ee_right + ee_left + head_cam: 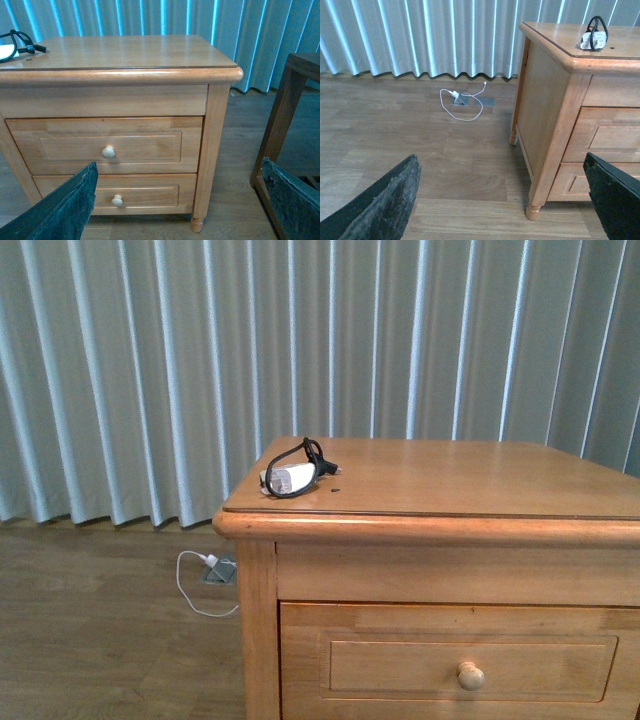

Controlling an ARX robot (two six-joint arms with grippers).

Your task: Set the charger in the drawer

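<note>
Front view, item one: charger (295,475), a white block with black cable looped round it, lying on the cabinet top (450,485) near its left edge; nothing touches it

Item two: drawer (400,665), upper of two, closed, with a round pale knob (471,675) at its middle. Contents: cannot tell, inside hidden

Item three: lower drawer (145,192), closed likewise. Contents: hidden

Item four: left gripper (500,160), fingers spread wide, holding nothing, low over the floor, well apart from the charger

Item five: right gripper (178,165), fingers spread wide, empty, facing the drawer fronts, touching neither knob

Item six: white plug (454,94) with white cable on the floor by the curtain; not the thing wanted

Hazards, as judged:
- the charger sits close to the edge, so a clumsy approach could push it off onto the floor
- a pinch on the loose cable alone could let the block dangle or drop
- the knob is small and round, so fingers may slide off it mid-pull
- the drawer needs opening first; otherwise the charger has nowhere to go
- a trailing loop of cable over the drawer lip could jam on closing
</note>
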